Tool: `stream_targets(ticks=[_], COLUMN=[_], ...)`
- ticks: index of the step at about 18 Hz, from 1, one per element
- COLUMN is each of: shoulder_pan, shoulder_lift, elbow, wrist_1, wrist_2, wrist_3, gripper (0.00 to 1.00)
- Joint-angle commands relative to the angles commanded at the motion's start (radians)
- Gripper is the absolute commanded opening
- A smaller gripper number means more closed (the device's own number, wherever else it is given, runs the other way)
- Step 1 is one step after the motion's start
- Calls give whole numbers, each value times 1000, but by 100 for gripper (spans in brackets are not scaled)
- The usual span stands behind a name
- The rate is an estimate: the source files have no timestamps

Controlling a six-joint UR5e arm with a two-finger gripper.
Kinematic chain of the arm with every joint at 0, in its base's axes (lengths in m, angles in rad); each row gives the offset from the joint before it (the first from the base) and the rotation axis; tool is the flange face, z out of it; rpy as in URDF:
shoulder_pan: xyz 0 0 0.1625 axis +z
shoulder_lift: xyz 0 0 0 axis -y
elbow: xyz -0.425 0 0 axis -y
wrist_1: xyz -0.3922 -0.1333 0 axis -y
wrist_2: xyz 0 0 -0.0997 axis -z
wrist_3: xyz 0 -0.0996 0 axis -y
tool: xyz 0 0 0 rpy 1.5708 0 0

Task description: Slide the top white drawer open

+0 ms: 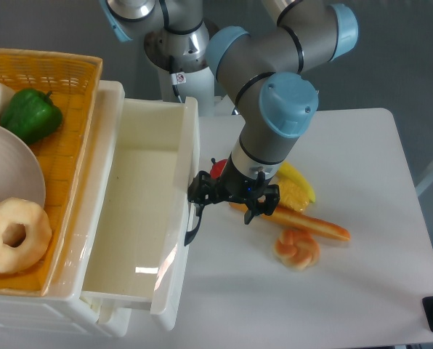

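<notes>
1. The top white drawer (pixel 140 211) stands well out from its cabinet, its empty tray showing, under the orange basket (pixel 64 138) with its green pepper (pixel 29 115) and doughnut (pixel 13 234).
2. The pincer (pixel 227 200) sits just off the front panel, level with the black handle (pixel 193 222). Its fingers look spread, one close to the handle, but I cannot tell whether it has the bar.
3. From where I stand the drawer looks nearly fully out, so the job seems close to done.
4. To finish cleanly, I'd pull straight along the runners, away from the cabinet; a sideways tug could jam the tray.
5. Mind the food on the tabletop (pixel 376 182) right behind the wrist: the baguette (pixel 314 225), the yellow piece (pixel 295 185) and the bun (pixel 296 249) lie in the line of travel.
</notes>
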Motion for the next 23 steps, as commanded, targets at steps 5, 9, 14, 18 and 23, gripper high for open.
stream_targets(ticks=[5, 9, 14, 18, 23], shoulder_pan=[18, 22, 34, 37, 66], shoulder_lift=[5, 8, 9, 6, 8], elbow=[0, 2, 23, 15, 17], wrist_1=[-14, -6, 66, 87, 87], wrist_2=[-41, -34, -9, 119, 164], wrist_3=[0, 6, 56, 254, 344], gripper=[100, 100, 100, 100, 100])
